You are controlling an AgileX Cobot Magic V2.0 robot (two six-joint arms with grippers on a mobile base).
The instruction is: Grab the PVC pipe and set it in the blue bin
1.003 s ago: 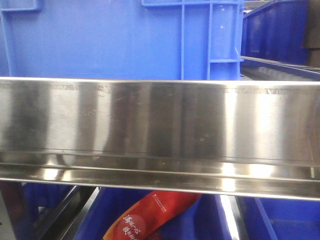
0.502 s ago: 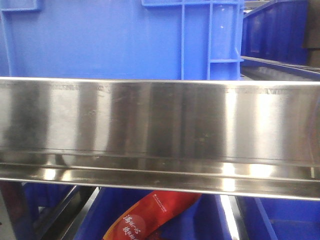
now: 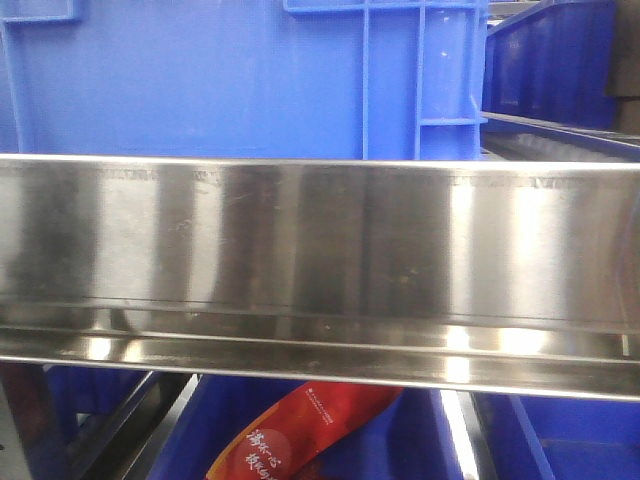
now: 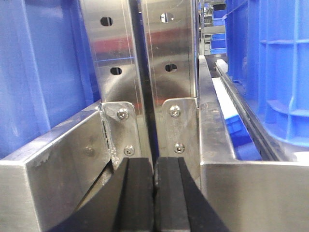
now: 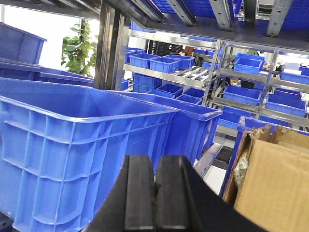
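Observation:
No PVC pipe shows in any view. A large blue bin [image 5: 72, 159] fills the left half of the right wrist view, its open top facing up. My right gripper [image 5: 155, 166] is shut with nothing between its black pads, and it sits just right of that bin's near corner. My left gripper [image 4: 154, 166] is shut and empty too, pointed at two upright steel shelf posts [image 4: 145, 72]. In the front view a blue bin [image 3: 240, 80] stands on the shelf behind a steel rail [image 3: 320, 270]. Neither gripper appears in the front view.
A cardboard box [image 5: 275, 179] stands right of my right gripper. Shelving with several small blue bins [image 5: 164, 63] fills the background. Blue bin walls [image 4: 270, 72] flank the steel posts. A red packet [image 3: 300, 430] lies in a lower blue bin under the rail.

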